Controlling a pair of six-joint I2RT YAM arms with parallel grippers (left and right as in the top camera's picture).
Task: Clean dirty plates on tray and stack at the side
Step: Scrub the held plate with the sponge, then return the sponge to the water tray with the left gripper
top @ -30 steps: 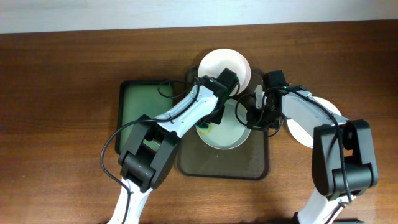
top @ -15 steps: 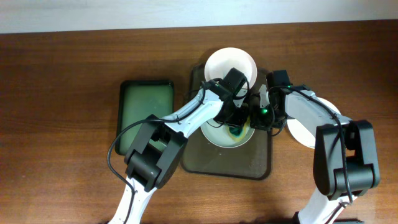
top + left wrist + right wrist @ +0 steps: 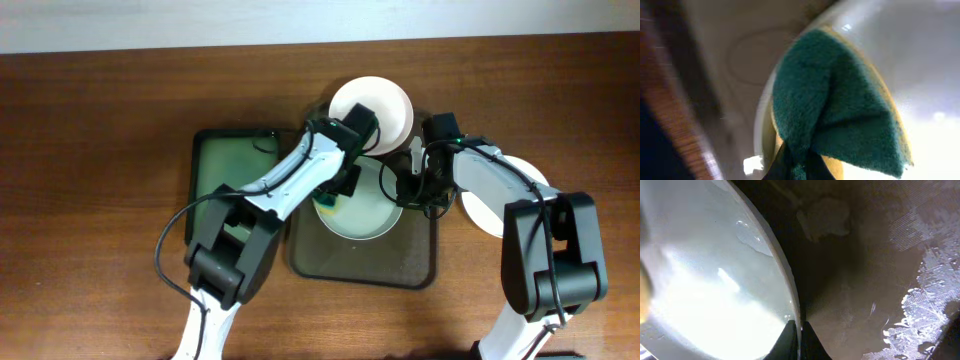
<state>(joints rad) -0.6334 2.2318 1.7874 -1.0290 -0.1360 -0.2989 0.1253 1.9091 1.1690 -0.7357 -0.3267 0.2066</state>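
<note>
L gripper (image 3: pixel 792 166) is clamping teal-green sponge (image 3: pixel 835 100) at 9 o'clock rim of round white plate (image 3: pixel 370 215). R gripper (image 3: pixel 799 341) is pinching the rim at 3. Plate ctr is lying toward 3 from sponge.

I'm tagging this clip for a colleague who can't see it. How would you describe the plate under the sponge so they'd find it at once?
Find the dark tray in the middle of the table. The plate lies in its centre. Unlike the far plate at the tray's edge and the side plate on the table, it has a teal sponge on its rim.
</note>
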